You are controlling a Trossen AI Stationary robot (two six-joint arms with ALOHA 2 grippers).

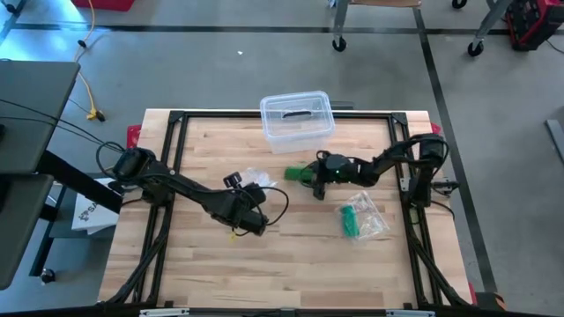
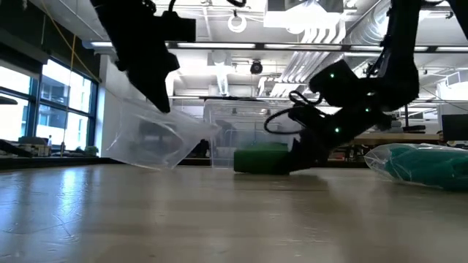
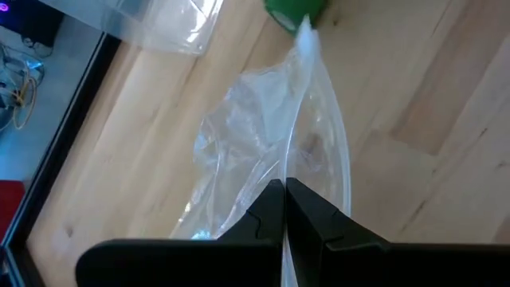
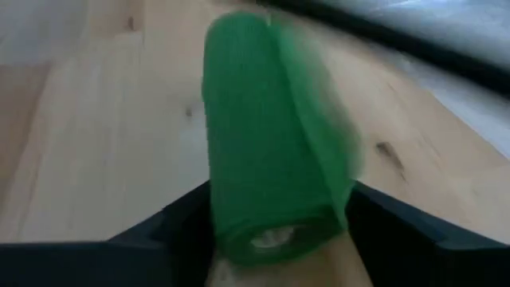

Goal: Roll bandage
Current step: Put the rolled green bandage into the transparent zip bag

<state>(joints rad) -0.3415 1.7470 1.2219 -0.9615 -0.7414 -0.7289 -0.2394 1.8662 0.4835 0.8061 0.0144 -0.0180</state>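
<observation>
A lab: exposed ceiling ducts [image 2: 322, 33], grey floor [image 1: 493, 114], wheeled stands [image 1: 339, 42].

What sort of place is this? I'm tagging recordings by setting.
Probably a robotics lab or workshop: a wooden table on a concrete floor, ceiling ducts overhead, wheeled carts nearby.

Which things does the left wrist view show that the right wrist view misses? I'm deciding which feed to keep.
Only the left wrist view: the crumpled clear plastic bag pinched between the left gripper's shut fingers. Only the right wrist view: the right gripper's open fingers on either side of the roll. Both: the green rolled bandage and the pale wooden tabletop.
</observation>
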